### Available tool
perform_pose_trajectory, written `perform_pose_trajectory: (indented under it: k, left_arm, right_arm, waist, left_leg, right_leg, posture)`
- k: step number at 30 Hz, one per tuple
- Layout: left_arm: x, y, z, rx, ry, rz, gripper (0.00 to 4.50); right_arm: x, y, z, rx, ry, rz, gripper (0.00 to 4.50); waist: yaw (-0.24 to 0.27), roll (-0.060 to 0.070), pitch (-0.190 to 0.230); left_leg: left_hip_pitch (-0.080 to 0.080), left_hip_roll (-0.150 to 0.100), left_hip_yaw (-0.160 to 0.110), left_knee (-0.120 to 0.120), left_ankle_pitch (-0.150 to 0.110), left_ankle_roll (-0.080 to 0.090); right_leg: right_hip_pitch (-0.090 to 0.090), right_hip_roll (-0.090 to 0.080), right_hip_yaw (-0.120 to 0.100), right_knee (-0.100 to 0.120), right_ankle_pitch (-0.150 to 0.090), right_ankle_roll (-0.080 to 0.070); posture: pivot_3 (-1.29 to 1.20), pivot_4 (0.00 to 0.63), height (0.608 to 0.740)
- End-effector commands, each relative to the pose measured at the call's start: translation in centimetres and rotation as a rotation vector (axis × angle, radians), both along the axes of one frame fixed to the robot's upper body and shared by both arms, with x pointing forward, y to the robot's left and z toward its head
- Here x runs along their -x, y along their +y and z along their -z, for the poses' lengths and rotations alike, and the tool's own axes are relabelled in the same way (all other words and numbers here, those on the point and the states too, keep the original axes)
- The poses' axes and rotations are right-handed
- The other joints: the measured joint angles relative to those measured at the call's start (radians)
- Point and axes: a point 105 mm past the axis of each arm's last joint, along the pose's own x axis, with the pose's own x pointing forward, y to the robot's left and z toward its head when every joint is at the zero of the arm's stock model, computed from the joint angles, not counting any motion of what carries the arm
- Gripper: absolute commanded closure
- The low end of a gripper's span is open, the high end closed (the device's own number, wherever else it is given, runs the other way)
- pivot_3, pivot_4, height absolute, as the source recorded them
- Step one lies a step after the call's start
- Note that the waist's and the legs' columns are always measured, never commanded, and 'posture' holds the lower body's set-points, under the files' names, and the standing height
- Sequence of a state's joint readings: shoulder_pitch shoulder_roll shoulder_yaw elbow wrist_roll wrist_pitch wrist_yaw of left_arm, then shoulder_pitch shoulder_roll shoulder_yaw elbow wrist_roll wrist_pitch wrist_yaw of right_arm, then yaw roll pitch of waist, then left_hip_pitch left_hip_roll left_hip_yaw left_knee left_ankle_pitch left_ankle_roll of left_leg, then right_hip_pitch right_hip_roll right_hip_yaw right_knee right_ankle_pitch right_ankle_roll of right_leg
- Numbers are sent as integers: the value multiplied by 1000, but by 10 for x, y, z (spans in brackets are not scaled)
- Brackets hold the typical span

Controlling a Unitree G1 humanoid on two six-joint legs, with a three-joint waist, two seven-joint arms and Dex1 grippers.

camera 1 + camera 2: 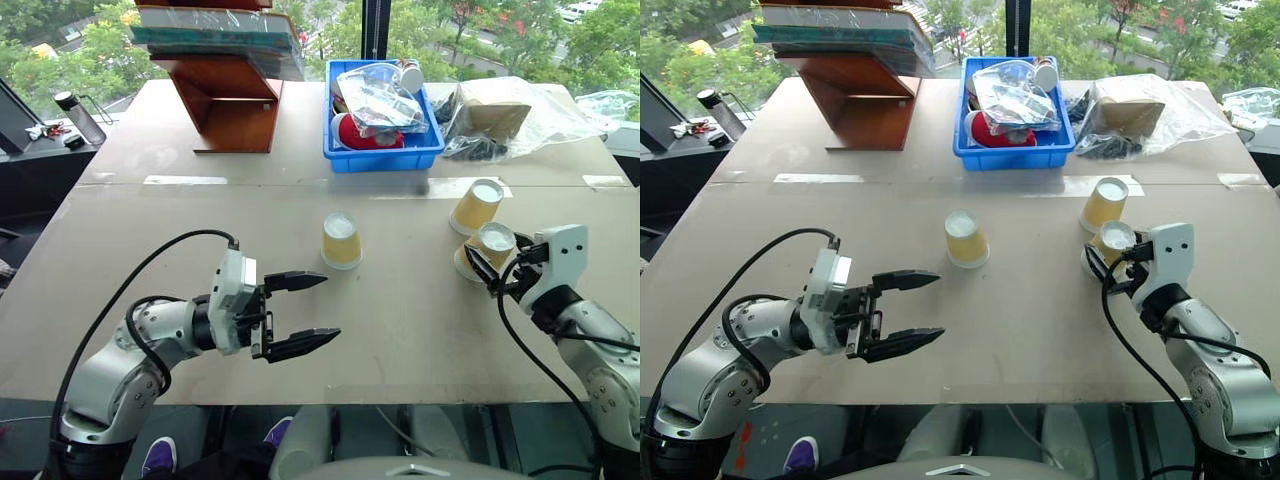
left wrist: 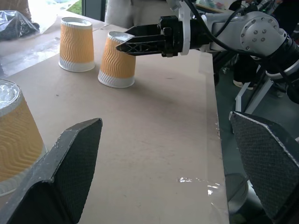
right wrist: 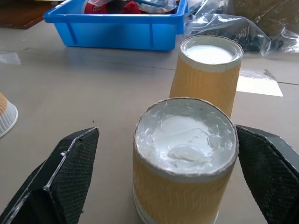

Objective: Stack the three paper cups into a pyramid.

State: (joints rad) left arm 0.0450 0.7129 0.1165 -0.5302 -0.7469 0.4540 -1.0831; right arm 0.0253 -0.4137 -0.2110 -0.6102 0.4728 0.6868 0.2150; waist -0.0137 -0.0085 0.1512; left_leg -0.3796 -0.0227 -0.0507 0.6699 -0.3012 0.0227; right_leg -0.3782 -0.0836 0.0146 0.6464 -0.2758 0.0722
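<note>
Three yellow paper cups stand upside down on the brown table. One cup is alone in the middle. Two stand close together at the right: a far cup and a near cup. My right gripper is open, and its fingers flank the near cup without pressing on it; the far cup stands just behind. My left gripper is open and empty. It points to the right, in front of the middle cup and apart from it.
At the back of the table stand a blue bin full of clutter, a wooden stand with books on top, and a clear plastic bag. A bottle stands on a side surface at the far left.
</note>
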Motion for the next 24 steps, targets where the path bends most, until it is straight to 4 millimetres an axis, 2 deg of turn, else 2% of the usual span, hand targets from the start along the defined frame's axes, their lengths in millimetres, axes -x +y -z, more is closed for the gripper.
perform_pose_trajectory:
  k: [1, 6, 11, 19, 24]
  left_arm:
    - [3, -3, -7, 11, -43, 9, 0]
    - [1, -3, -7, 11, -49, -2, 0]
    - [-1, -2, -6, 12, -52, -12, 0]
    - [0, -2, -3, 16, -49, -23, 0]
    - [0, -2, -3, 15, -43, -24, 0]
  right_arm:
    - [-4, -2, -12, -3, -62, 25, 51]
    - [-8, -1, -11, -9, -66, 24, 51]
    - [-11, 1, -9, 0, -64, 11, 2131]
    - [-8, 4, -8, 39, -73, -34, 2131]
    - [10, 29, -23, 19, -83, -259, 2131]
  waist:
    - [0, 0, 0]
    - [0, 0, 0]
    - [-1, 0, 0]
    - [-1, 0, 0]
    - [0, 0, 0]
  left_leg:
    - [0, 0, 0, 0, 0, 0]
    - [0, 0, 0, 0, 0, 0]
    - [0, 0, 0, 0, 0, 0]
    - [0, 0, 0, 0, 0, 0]
    - [0, 0, 0, 0, 0, 0]
  right_leg:
    - [0, 0, 0, 0, 0, 0]
    - [0, 0, 0, 0, 0, 0]
    - [0, 0, 0, 0, 0, 0]
    - [0, 0, 0, 0, 0, 0]
    - [0, 0, 0, 0, 0, 0]
  posture:
    - [0, 150, 740]
    - [0, 150, 740]
    - [0, 150, 740]
    - [0, 150, 740]
    - [0, 150, 740]
